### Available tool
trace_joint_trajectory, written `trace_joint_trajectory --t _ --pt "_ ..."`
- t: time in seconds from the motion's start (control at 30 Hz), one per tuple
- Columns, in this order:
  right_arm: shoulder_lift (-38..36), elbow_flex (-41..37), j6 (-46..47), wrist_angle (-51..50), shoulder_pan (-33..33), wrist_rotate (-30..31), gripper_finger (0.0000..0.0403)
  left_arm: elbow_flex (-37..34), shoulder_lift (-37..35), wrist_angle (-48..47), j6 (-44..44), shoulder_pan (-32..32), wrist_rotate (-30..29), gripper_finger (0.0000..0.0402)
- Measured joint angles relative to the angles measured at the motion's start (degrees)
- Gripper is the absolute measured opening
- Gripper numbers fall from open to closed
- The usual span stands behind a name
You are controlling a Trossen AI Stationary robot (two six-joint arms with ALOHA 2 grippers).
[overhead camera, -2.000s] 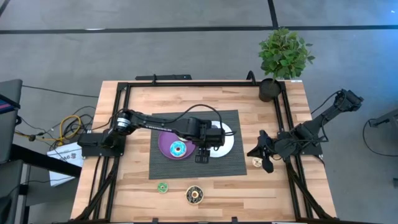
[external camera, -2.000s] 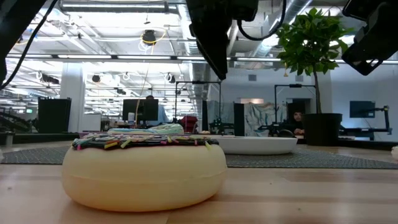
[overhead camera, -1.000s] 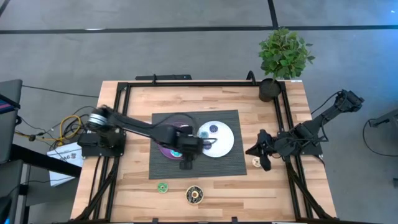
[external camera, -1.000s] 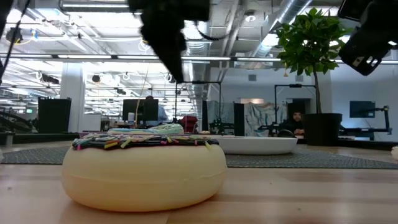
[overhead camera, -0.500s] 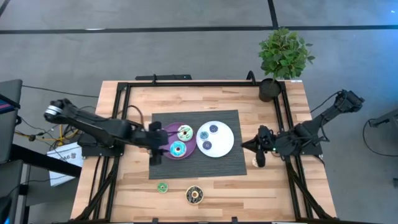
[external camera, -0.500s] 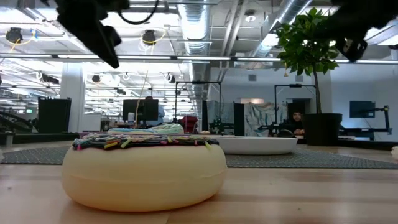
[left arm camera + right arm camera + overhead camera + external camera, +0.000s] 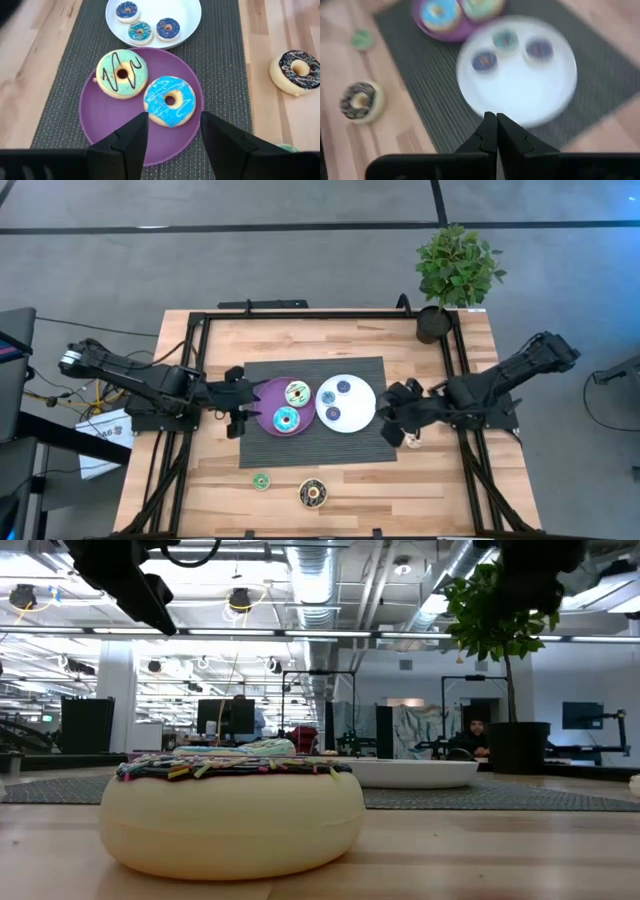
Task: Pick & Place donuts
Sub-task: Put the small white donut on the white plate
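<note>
Nearest the front edge of the wooden table (image 7: 200, 500), a brown-iced donut (image 7: 313, 494) with sprinkles is sitting on bare wood, filling the foreground of the low view. Just to its left a small green donut (image 7: 261, 481) is lying on the wood as well.

Farther back, a dark ribbed mat (image 7: 370, 450) is covering the middle of the table. On its left half a purple plate (image 7: 100, 130) is holding two larger donuts: a blue-iced one (image 7: 170, 100) toward the front, and a mint-green one with dark squiggles (image 7: 121, 74) just behind it. Touching the purple plate on the right, a white plate (image 7: 187, 20) is carrying three small donuts, two dark blue (image 7: 127, 10) (image 7: 167, 28) and one teal (image 7: 139, 32), lying near one another.

The left gripper (image 7: 172, 132) is hovering over the mat's left edge, just beside the purple plate, with its fingers parted and nothing between them. The right gripper (image 7: 496, 131) is hanging over the mat's right edge near the white plate, its fingers pressed together and empty. Just beside it, a small cream donut (image 7: 413, 441) is resting on the wood.

At the far right corner a potted plant (image 7: 455, 275) is standing.
</note>
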Motion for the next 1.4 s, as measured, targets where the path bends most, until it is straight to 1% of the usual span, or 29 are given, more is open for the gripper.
trace_joint_trajectory --t 0.13,0.2,0.3,0.4,0.47,0.7,0.87,1.1,1.23,1.4 --pt "3.4 2.0 9.6 -8.4 -1.5 -7.9 0.0 0.0 0.6 0.0 0.1 0.0 -0.1 0.0173" --pt "4.5 2.0 14.2 -12.2 -1.8 -10.6 0.0 0.0 0.9 0.0 -0.1 0.0 -0.2 0.0173" --pt "6.3 2.0 21.6 -17.7 -1.8 -12.9 0.0 0.0 0.9 0.1 -0.1 0.0 -0.5 0.0173" --pt "7.8 2.0 24.5 -21.2 -0.7 -14.0 0.0008 0.0 1.0 0.1 -0.2 0.0 -1.9 0.0173" --pt "8.7 2.0 26.4 -22.8 0.4 -14.1 0.002 0.0 1.0 0.1 -0.6 0.0 -2.4 0.0173" --pt "9.6 0.9 36.3 -26.6 3.9 -14.9 0.0092 0.0 1.0 0.2 -1.6 0.0 -2.4 0.0173" --pt "9.6 0.8 43.1 -29.2 5.2 -15.4 0.0158 0.0 1.0 0.5 -1.6 0.0 -2.7 0.0173" --pt "9.6 0.8 46.6 -28.4 5.2 -16.4 0.0255 0.0 1.0 0.5 -1.7 0.0 -2.8 0.0173" --pt "10.5 0.8 48.0 -28.2 5.2 -16.6 0.0289 0.0 1.0 0.5 -1.9 0.0 -2.8 0.0173" --pt "12.9 0.8 47.9 -27.5 4.8 -18.0 0.0306 0.0 1.0 0.5 -2.4 0.0 -2.8 0.0173"
